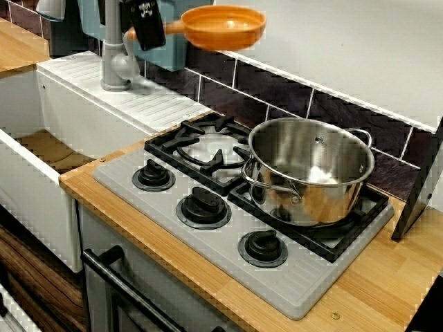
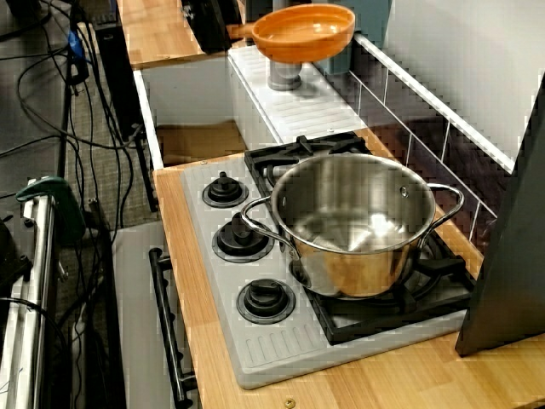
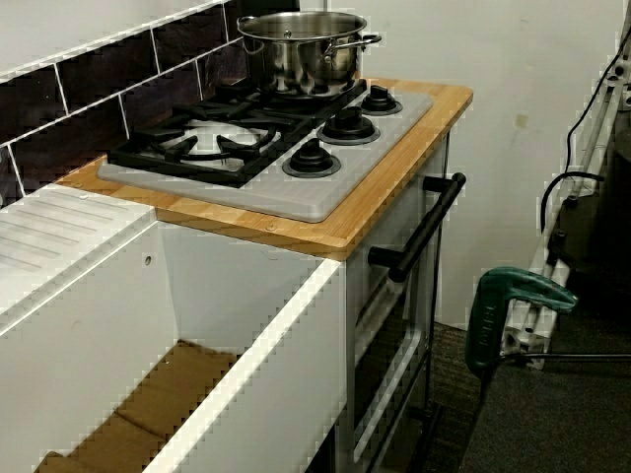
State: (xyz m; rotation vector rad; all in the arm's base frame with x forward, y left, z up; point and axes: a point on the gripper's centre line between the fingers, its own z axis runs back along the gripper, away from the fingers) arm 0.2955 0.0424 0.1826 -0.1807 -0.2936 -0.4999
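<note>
Above the ribbed drainboard [image 1: 149,104], beside the faucet [image 1: 114,62], an orange pan [image 1: 225,28] is held aloft, level, its handle clamped in the closed jaws of the gripper [image 1: 149,31]. Open air is seen beneath it. Well apart, a steel pot [image 1: 308,169] is seated on the stove's [image 1: 208,242] right burner, near the tiled wall [image 1: 277,93].
</note>
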